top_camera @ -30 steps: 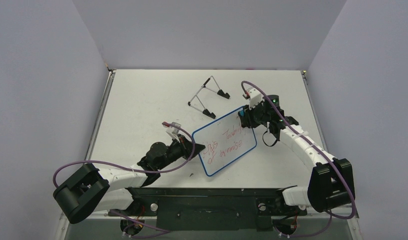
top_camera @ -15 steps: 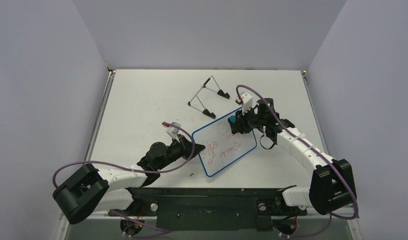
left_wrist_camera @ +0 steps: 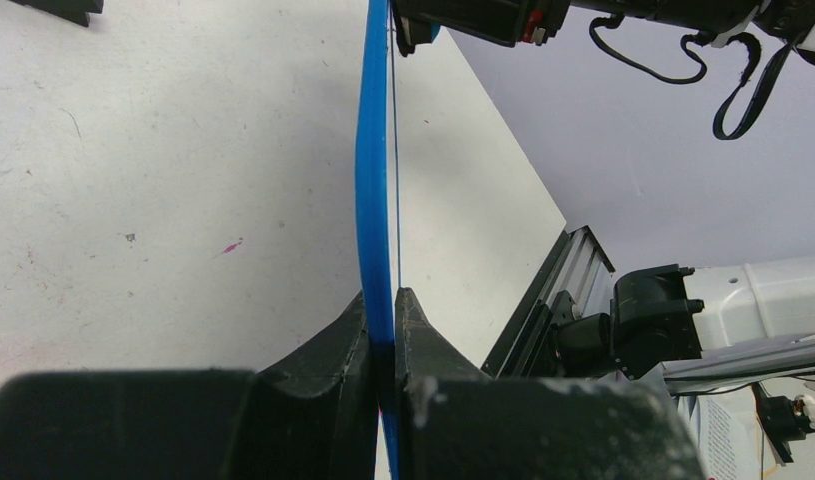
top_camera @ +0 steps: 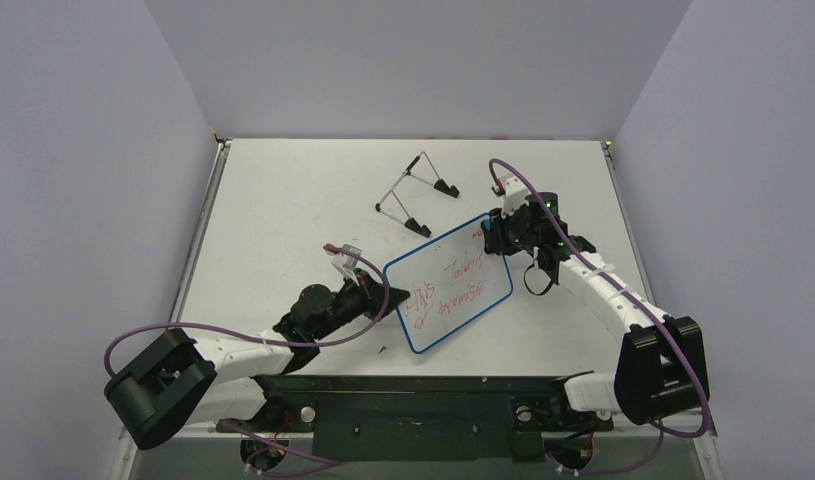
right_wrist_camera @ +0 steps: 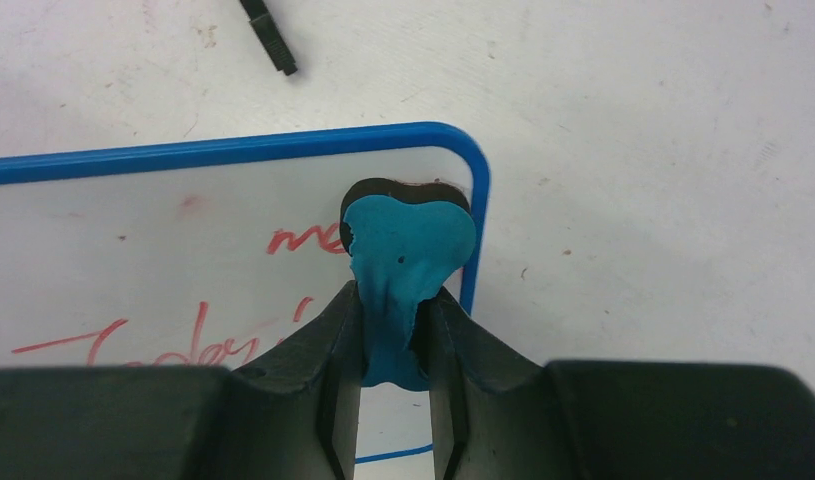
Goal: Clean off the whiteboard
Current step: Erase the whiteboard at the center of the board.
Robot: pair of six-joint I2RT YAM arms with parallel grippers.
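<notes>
Your left fingers (left_wrist_camera: 333, 345) are clenched on the near rim of the whiteboard (top_camera: 448, 293). The board runs away from them across the desk (top_camera: 283, 200) to your right fingers (right_wrist_camera: 328, 350). Those are clamped on the blue eraser (right_wrist_camera: 408, 245), which sits on the board's far corner just past their tips.

Judge the board light, thin and stiff, with a slick face. It will likely skate or pivot under a wipe, so hold it by the blue rim, where it is pinched now, clear of the red writing. The eraser looks soft and squashes in the grip.

Count one whiteboard, one eraser, and one wire easel stand (top_camera: 415, 192) lying beyond both sets of fingers.
</notes>
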